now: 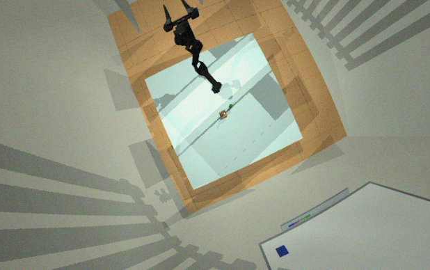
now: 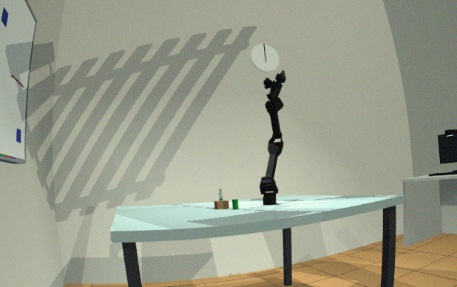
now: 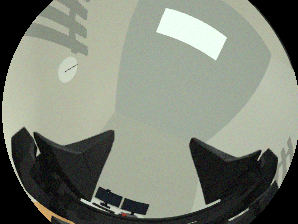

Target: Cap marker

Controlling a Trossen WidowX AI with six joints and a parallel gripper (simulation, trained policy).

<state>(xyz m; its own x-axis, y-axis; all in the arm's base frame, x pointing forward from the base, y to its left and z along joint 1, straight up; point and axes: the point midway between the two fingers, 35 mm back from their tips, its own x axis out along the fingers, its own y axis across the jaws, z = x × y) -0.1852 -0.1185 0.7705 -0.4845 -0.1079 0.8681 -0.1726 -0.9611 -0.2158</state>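
Marker (image 2: 220, 194) upright and bare in its block

The marker, pale-bodied with a dark tip and green low down, stands in the brown block (image 1: 223, 114) (image 2: 221, 205) on the table (image 1: 219, 146) (image 2: 151, 222). The green cap (image 1: 230, 106) (image 2: 235, 204) sits just beside the block. High above, the gripper (image 1: 174, 8) (image 2: 276, 75) (image 3: 153, 139) has its fingers wide apart, holding nothing.

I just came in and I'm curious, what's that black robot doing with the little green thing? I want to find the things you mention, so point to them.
Right now the robot arm (image 1: 195, 52) (image 2: 275, 123) isn't holding anything. It is stretched up high, and its gripper (image 1: 175, 7) (image 2: 275, 76) (image 3: 153, 139) is wide open. The green cap (image 1: 230, 106) (image 2: 235, 204) stands on the table (image 1: 247, 139) (image 2: 159, 218), beside a brown block (image 1: 221, 117) (image 2: 221, 205). A marker (image 2: 220, 194) stands upright in the block without its cap.
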